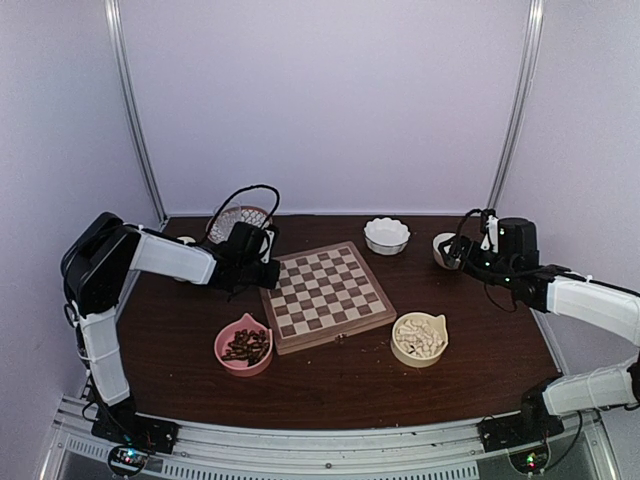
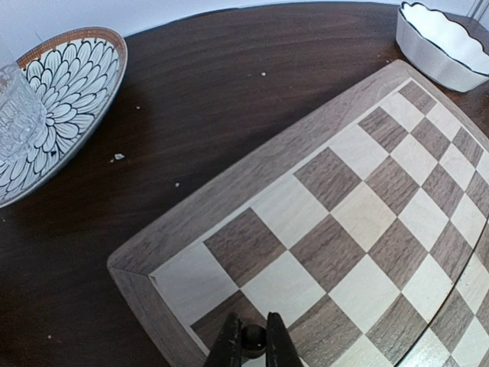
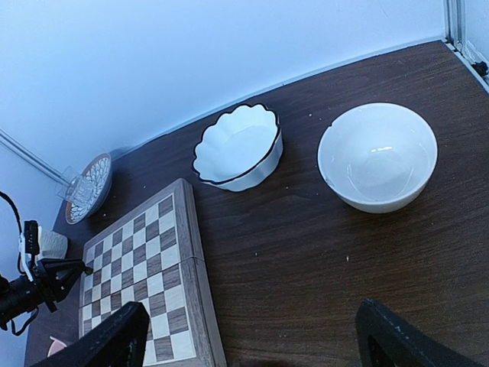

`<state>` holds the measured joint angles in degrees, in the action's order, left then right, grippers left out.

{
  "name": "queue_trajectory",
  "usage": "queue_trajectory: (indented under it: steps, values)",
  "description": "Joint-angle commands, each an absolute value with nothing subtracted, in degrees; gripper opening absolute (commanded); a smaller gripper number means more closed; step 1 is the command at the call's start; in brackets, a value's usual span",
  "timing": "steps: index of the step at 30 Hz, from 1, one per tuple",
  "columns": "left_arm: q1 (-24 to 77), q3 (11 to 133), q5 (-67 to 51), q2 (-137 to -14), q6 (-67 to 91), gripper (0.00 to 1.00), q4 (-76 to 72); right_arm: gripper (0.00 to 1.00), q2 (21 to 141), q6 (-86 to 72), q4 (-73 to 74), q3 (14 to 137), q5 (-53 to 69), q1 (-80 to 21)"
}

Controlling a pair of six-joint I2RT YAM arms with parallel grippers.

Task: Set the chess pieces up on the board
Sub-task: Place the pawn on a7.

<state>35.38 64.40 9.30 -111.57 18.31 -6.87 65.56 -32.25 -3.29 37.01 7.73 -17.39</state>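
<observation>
The wooden chessboard lies mid-table with no pieces standing on it; it also shows in the left wrist view and the right wrist view. My left gripper hovers over the board's left corner, shut on a dark brown chess piece between its fingertips. More dark pieces fill a pink bowl by the board's near left. Cream pieces fill a tan bowl at its near right. My right gripper is open and empty, above the table right of the board.
A scalloped white bowl stands behind the board. A plain white bowl sits under my right gripper. A flower-patterned plate with a clear glass is at the back left.
</observation>
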Motion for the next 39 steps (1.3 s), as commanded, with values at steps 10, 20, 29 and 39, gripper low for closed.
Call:
queue_trajectory:
  steps: [10, 20, 29, 39]
  values:
    - [34.4, 67.4, 8.5, -113.4, 18.3, 0.07, -4.8, 0.98, 65.9, -31.6, -4.3, 36.9, 6.6, -17.8]
    - [34.4, 68.6, 9.5, -113.1, 19.1, 0.35, -1.8, 0.98, 65.8, -31.5, -4.3, 36.9, 6.6, -17.8]
    - [34.4, 68.4, 9.0, -111.8, 19.7, 0.38, -0.8, 0.98, 65.8, -31.4, -4.2, 36.9, 6.6, -17.8]
    - [36.6, 65.9, 10.0, -105.7, 19.8, 0.47, -0.4, 0.98, 65.2, -30.4, -3.0, 37.6, 6.4, -18.5]
